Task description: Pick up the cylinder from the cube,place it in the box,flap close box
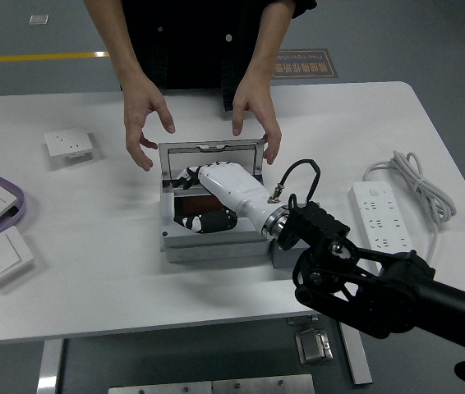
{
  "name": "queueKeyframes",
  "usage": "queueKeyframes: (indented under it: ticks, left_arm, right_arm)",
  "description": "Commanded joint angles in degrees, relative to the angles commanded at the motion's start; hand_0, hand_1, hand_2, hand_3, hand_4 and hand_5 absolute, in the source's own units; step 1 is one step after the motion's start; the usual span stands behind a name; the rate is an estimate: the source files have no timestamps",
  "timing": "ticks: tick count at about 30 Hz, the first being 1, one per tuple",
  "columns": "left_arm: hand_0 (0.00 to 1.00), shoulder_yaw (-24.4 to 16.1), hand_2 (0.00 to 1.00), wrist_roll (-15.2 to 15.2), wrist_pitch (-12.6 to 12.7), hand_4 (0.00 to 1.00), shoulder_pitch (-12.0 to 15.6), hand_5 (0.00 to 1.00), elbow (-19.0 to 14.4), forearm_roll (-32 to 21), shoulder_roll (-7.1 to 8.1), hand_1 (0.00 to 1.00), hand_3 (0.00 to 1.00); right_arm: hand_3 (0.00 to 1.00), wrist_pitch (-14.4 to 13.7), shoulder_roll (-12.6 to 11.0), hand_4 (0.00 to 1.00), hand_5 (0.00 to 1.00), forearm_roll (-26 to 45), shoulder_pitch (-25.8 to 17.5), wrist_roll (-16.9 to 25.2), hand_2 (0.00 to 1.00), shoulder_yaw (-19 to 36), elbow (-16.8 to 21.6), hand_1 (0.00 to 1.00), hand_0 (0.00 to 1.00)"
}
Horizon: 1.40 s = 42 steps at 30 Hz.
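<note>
right hand (208, 182) reaching into open box (169, 238), fingers loosely apart, gripping nothing | orange cylinder (194, 222) inside | person's hands (145, 119) hovering over far rim, lid (209, 154) upright

The box (213, 232) at frame centre looks like brushed grey metal, its raised lid (210, 156) faintly reflective. The right hand (216, 190) wears a glossy white plastic shell. The table (93, 271) is smooth matt white.

right hand (216, 185) extended forward, fingers curled
</note>
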Motion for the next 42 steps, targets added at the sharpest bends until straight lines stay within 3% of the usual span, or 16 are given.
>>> queueKeyframes:
  ticks: [1, 7, 9, 12, 13, 22, 31, 36, 42]
  left_arm:
    - [0.624, 0.0, 0.683, 0.0, 0.0, 0.744, 0.0, 0.286, 0.0, 0.0, -0.03, 0.643, 0.732]
    - [0.624, 0.1, 0.683, 0.0, 0.0, 0.743, -0.1, 0.287, 0.0, 0.0, 0.01, 0.643, 0.731]
    - [0.624, 0.1, 0.683, 0.0, 0.0, 0.743, -0.1, 0.287, 0.0, 0.0, 0.08, 0.643, 0.731]
    - [0.624, 0.3, 0.683, -0.1, 0.0, 0.743, -0.2, 0.287, 0.0, -0.1, 0.14, 0.643, 0.731]
    - [0.624, 0.3, 0.682, -0.1, 0.0, 0.744, -0.2, 0.288, 0.0, -0.1, 0.16, 0.643, 0.73]
    - [0.624, 1.0, 0.682, -0.1, 0.0, 0.743, -0.4, 0.288, 0.0, -0.5, 0.44, 0.643, 0.729]
    - [0.623, 1.4, 0.682, -0.1, 0.1, 0.743, -0.7, 0.288, -0.1, -0.7, 0.61, 0.643, 0.729]
    - [0.623, 1.4, 0.682, -0.1, 0.1, 0.743, -0.7, 0.288, -0.1, -0.7, 0.58, 0.643, 0.729]
    - [0.624, 1.3, 0.682, -0.1, 0.1, 0.744, -0.6, 0.29, 0.0, -0.8, 0.49, 0.643, 0.728]
  right_arm:
    - [0.75, -0.1, -0.6, 0.998, 0.502, 1.9, -0.2, 0.3, 0.667, 0.3, 1.4, 0.668, 0.776]
    - [0.72, -1.5, -3.3, 0.975, 0.495, 11.5, 1.1, 1.3, 0.653, 2.1, 8.9, 0.647, 0.751]
    - [0.72, -2.0, -3.6, 0.975, 0.495, 14.1, 2.4, 1.5, 0.653, 2.5, 9.7, 0.647, 0.751]
    - [0.72, -2.4, -3.7, 0.975, 0.495, 17.3, 4.8, 2.0, 0.653, 2.4, 8.1, 0.647, 0.751]
    - [0.702, -2.5, -3.7, 0.942, 0.49, 18.4, 5.9, 2.3, 0.637, 2.1, 6.9, 0.623, 0.693]
    - [0.697, -3.0, -2.1, 0.914, 0.466, 24.7, 13.1, 5.7, 0.632, -2.2, -3.6, 0.617, 0.674]
    - [0.693, -2.9, -0.7, 0.89, 0.463, 28.5, 15.7, 8.3, 0.631, -6.1, -13.6, 0.614, 0.655]
    - [0.693, -3.0, -1.7, 0.89, 0.463, 28.6, 14.9, 8.5, 0.631, -6.8, -14.1, 0.614, 0.655]
    - [0.687, -3.0, -3.7, 0.885, 0.46, 26.5, 12.9, 7.9, 0.625, -6.6, -9.9, 0.612, 0.647]
